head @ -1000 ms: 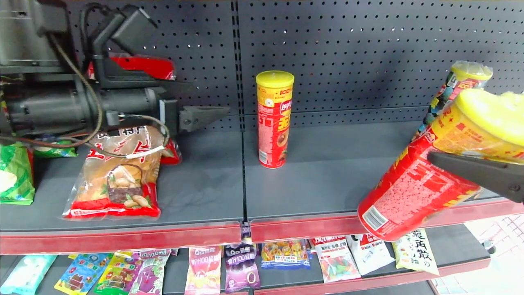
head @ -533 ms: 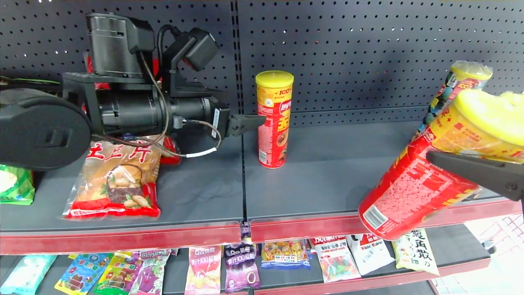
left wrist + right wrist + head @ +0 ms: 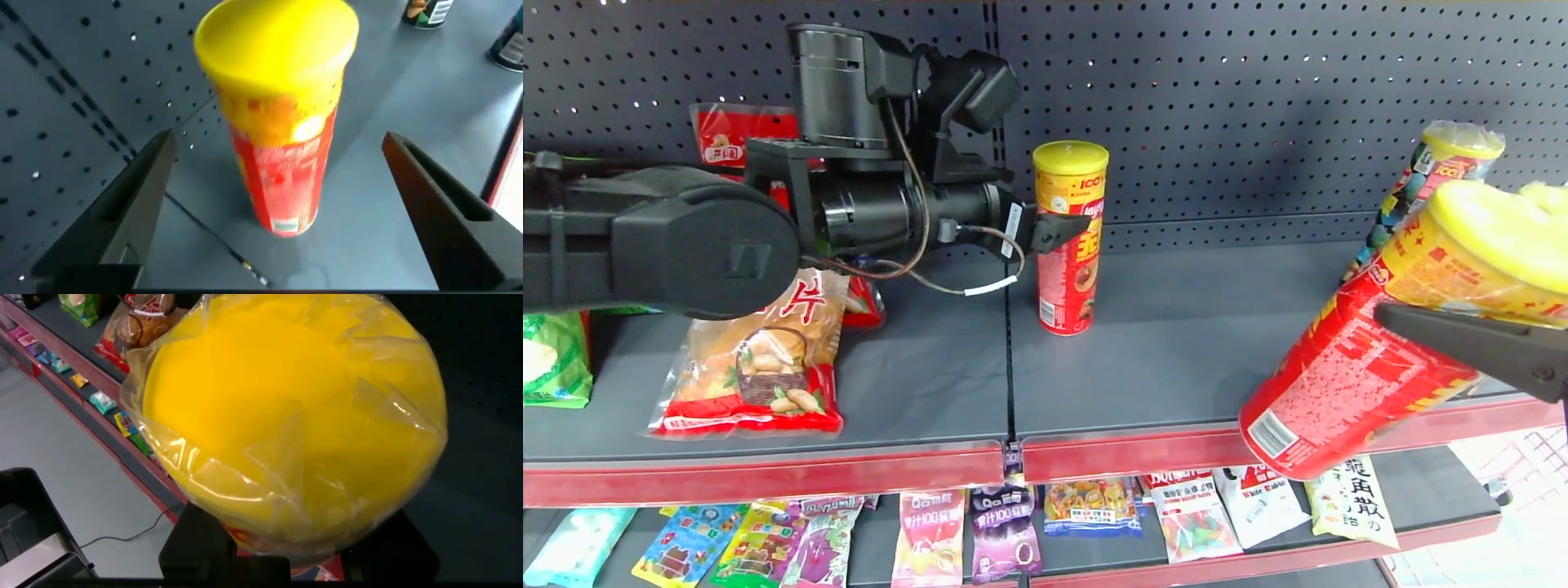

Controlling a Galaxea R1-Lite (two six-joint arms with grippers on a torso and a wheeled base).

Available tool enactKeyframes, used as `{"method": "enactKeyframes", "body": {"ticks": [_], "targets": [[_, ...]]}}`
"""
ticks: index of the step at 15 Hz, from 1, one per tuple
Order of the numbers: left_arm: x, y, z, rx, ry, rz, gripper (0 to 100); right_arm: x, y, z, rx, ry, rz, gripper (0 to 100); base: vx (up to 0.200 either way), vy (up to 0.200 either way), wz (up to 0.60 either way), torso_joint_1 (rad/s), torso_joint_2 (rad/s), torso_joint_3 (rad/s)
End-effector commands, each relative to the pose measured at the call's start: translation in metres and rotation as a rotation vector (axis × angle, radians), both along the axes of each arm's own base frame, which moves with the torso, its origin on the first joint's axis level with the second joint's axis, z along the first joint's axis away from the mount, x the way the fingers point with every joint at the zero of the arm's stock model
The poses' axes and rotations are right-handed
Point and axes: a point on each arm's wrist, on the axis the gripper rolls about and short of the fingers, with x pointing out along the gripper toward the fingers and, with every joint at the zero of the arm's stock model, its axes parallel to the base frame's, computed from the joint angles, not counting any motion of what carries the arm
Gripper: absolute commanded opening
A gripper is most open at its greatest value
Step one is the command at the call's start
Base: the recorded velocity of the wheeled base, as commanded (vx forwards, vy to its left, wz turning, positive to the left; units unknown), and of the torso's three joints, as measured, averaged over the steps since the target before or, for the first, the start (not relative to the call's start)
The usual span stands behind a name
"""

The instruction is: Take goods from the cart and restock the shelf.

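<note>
A red chips can [image 3: 1068, 282] with a yellow lid stands upright at the middle of the grey shelf [image 3: 1176, 359]. My left gripper [image 3: 1072, 229] is level with the can's upper half and open. In the left wrist view the can [image 3: 282, 73] stands between the two spread fingers [image 3: 139, 204], apart from both. At the right, in front of the shelf's edge, my right gripper [image 3: 1401, 314] is shut on a larger plastic-wrapped red can [image 3: 1347, 384], tilted with its yellow lid [image 3: 286, 416] up and to the right.
Another wrapped can [image 3: 1441, 171] leans behind the held one. A snack bag [image 3: 760, 359] lies on the shelf's left, a green bag [image 3: 551, 359] beyond it. Bare shelf lies between the standing can and the right end. Candy packets [image 3: 1013, 531] line the lower shelf.
My left arm has swung right along the shelf, and its fingers now flank the standing can. The right arm and its can have barely moved.
</note>
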Motion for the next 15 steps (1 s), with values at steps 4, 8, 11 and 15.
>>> {"method": "enactKeyframes", "body": {"ticks": [4,8,11,15], "targets": [[0.019,-0.02,-0.01,-0.006,-0.027,0.048,100,0.0,0.0,0.0,0.001,-0.003,0.001,0,0.0,0.0,0.0,0.0,0.0,0.0],[0.023,-0.042,-0.014,-0.006,-0.036,0.062,100,-0.001,0.0,0.0,0.001,0.001,0.001,0,0.0,0.0,0.0,0.0,0.0,0.0],[0.026,-0.045,-0.021,0.004,-0.026,0.071,100,-0.001,-0.001,0.0,0.002,0.0,0.001,0,0.0,0.0,0.0,0.0,0.0,0.0],[0.03,-0.046,-0.026,0.007,-0.023,0.074,100,-0.001,-0.001,0.0,0.002,0.0,0.001,0,0.0,0.0,0.0,0.0,0.0,0.0]]}}
